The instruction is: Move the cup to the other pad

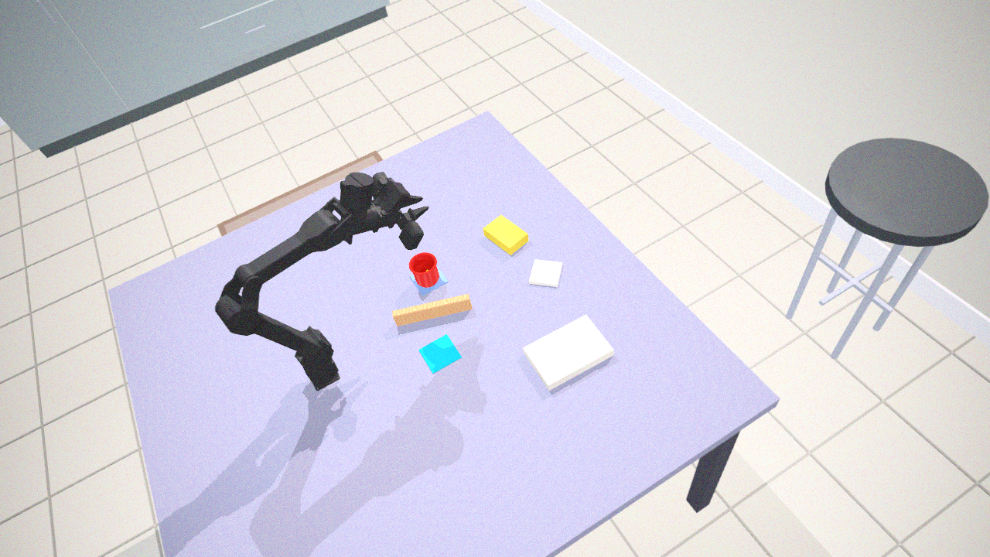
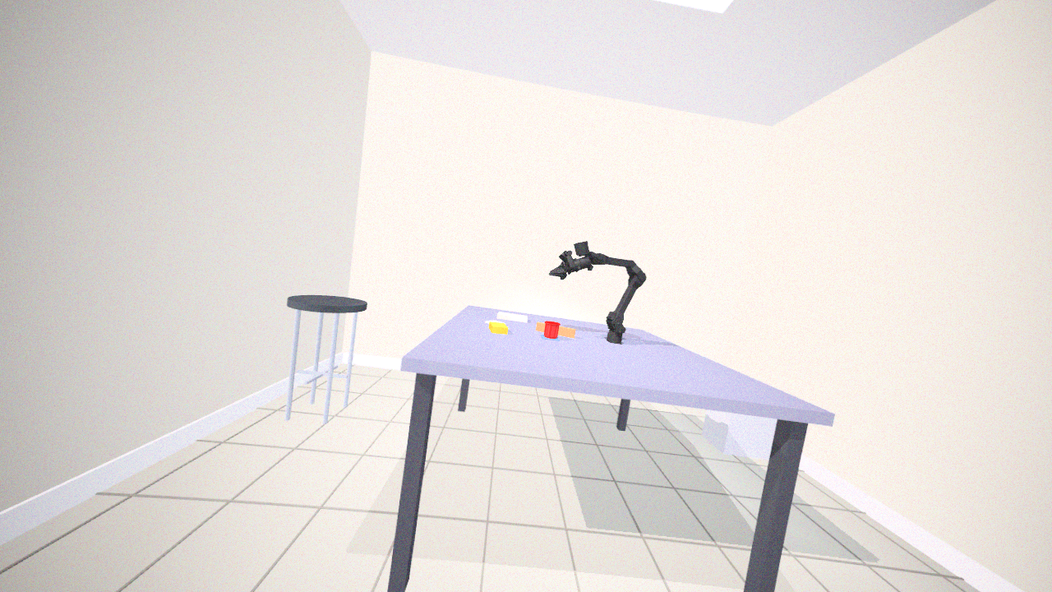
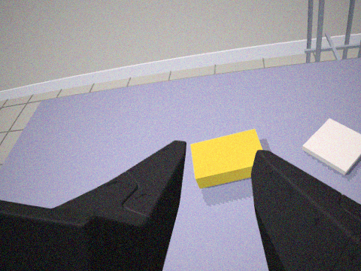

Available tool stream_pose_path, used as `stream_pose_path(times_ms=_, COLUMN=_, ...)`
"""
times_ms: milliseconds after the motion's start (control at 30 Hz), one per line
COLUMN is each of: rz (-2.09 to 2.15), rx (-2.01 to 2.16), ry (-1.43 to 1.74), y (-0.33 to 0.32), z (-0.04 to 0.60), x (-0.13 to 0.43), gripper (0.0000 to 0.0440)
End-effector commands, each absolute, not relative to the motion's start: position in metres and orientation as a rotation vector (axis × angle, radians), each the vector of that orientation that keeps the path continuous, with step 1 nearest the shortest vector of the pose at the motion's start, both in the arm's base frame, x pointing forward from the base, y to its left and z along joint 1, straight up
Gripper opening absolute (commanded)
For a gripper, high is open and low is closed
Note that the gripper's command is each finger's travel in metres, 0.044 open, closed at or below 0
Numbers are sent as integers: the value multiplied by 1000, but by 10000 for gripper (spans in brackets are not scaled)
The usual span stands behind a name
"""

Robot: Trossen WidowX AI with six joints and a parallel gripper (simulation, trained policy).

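Note:
The red cup (image 1: 424, 271) (image 2: 551, 330) stands upright on the light-blue pad (image 1: 425, 292). A small yellowish spot shows inside it in the top view; single marbles are too small to tell. The cyan pad (image 1: 440, 353) lies across the orange-tan bar (image 1: 432, 309) (image 2: 567, 332) from the cup, with nothing on it. My gripper (image 1: 424, 203) (image 2: 551, 273) (image 3: 219, 157) is partly open, with nothing held between its fingers. It hangs high above the table, well clear of the cup. The cup and both pads are out of the wrist view.
A yellow block (image 1: 504, 234) (image 2: 498, 328) (image 3: 226, 156) and a thin white tile (image 1: 546, 272) (image 3: 335, 144) lie beyond the cup. A larger white slab (image 1: 567, 350) (image 2: 511, 316) lies to the right of the cyan pad. A dark round stool (image 1: 906, 186) (image 2: 326, 302) stands off the table.

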State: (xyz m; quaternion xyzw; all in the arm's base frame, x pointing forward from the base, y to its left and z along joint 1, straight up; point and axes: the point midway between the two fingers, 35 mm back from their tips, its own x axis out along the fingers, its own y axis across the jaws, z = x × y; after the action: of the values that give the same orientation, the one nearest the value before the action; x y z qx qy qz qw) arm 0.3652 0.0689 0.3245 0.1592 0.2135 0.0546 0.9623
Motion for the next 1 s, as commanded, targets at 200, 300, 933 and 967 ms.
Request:
stream_pose_path(times_ms=200, rz=89, rx=417, ry=554, y=82, z=319, x=371, gripper=126)
stream_pose_path(times_ms=300, rz=78, rx=449, ry=598, y=87, z=317, x=372, gripper=128)
stream_pose_path(times_ms=933, rz=-59, rx=617, ry=879, y=108, z=289, x=374, gripper=125)
stream_pose_path(times_ms=967, rz=-69, rx=623, ry=894, y=109, z=287, x=374, gripper=124)
